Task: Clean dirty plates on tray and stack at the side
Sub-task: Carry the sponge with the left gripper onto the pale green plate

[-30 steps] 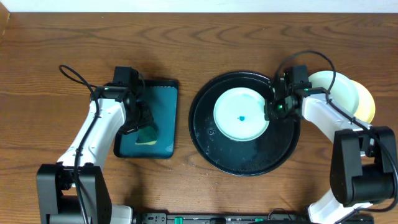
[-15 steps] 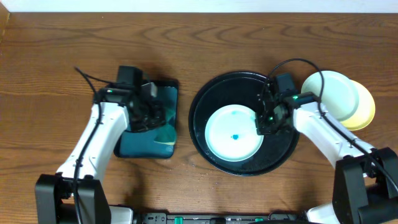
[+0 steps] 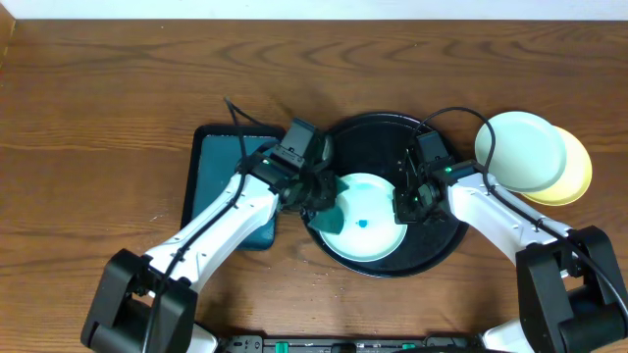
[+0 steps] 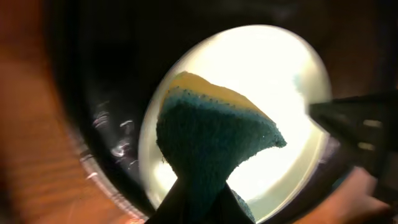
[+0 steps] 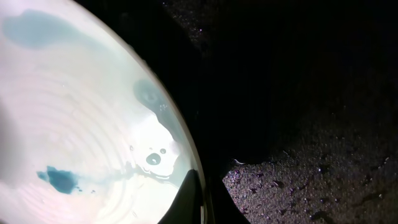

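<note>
A mint plate (image 3: 368, 233) with a blue smudge lies in the black round tray (image 3: 437, 250). My right gripper (image 3: 405, 208) is shut on the plate's right rim; the wrist view shows the wet plate (image 5: 81, 124) pinched between my fingers (image 5: 202, 199) over the tray (image 5: 311, 124). My left gripper (image 3: 316, 199) is shut on a teal and yellow sponge (image 3: 328, 213) at the plate's left edge. The left wrist view shows the sponge (image 4: 211, 137) over the plate (image 4: 273, 81). A second mint plate (image 3: 515, 149) lies on a yellow plate (image 3: 574, 176) right of the tray.
A rectangular teal tray (image 3: 221, 186) lies left of the black tray, partly under my left arm. Cables loop above both arms. The wooden table (image 3: 98, 118) runs all around.
My left arm has swung right from the teal tray with the sponge to the plate's left edge. My right gripper has drawn the plate toward the tray's front.
</note>
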Tool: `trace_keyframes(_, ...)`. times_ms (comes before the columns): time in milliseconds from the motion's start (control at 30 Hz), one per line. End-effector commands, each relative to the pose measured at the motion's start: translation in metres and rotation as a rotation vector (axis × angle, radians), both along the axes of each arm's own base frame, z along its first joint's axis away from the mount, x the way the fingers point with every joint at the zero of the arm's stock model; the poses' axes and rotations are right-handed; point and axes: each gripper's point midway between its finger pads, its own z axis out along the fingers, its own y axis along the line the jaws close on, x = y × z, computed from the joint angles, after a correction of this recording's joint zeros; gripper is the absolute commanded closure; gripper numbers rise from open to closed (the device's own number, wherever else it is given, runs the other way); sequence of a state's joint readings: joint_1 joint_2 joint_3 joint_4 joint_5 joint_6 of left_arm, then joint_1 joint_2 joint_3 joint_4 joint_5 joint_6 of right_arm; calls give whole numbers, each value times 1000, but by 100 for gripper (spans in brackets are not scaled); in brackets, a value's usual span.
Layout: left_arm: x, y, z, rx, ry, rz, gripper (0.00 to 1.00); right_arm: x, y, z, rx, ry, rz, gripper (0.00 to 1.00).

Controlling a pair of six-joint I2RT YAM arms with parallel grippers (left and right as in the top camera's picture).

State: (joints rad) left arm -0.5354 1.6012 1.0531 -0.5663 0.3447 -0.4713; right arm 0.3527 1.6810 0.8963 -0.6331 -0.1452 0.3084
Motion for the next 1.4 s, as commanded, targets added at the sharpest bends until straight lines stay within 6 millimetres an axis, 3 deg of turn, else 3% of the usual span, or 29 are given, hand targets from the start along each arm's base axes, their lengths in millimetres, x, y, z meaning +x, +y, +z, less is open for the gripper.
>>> trace_keyframes(0, 17, 45, 3, 83, 4, 172, 93, -6, -6, -7, -42, 16, -22, 99)
trace_keyframes(100, 31, 85, 16, 91, -4, 263, 93, -5, -11, -8, -70, 8, -29, 99)
trace_keyframes(200, 37, 125, 14, 134, 0, 322, 93, -2, -17, -8, -102, -6, -34, 99)
trace_keyframes(367, 30, 180, -21, 335, 32, 365, 93, 1, -23, -8, -135, -25, -17, 98)
trace_keyframes(467, 28, 192, -46, 401, 58, 373, 93, 1, -23, -8, -135, -25, -17, 93)
trace_keyframes(667, 21, 192, -86, 422, 145, 353, 93, -2, -22, -9, -134, -13, 1, 85)
trace_keyframes(833, 19, 179, -88, 355, 178, 335, 93, -5, -23, -9, -140, -5, 26, 87)
trace_keyframes(933, 28, 171, -61, 308, 150, 334, 93, -2, -22, -9, -135, -18, 24, 83)
trace_keyframes(967, 35, 170, -38, 297, 117, 338, 92, 0, -21, -8, -131, -28, 24, 83)
trace_keyframes(1100, 42, 151, 13, 200, 36, 313, 93, 4, -20, -8, -124, -42, 16, 99)
trace_keyframes(1167, 41, 130, 31, 117, 0, 278, 93, 5, -19, -7, -121, -45, -2, 99)
trace_keyframes(1267, 34, 102, 43, 51, -10, 249, 93, 7, -19, -7, -116, -48, -24, 99)
trace_keyframes(1367, 27, 67, 39, 32, -17, 184, 93, 8, -19, -7, -114, -49, -34, 99)
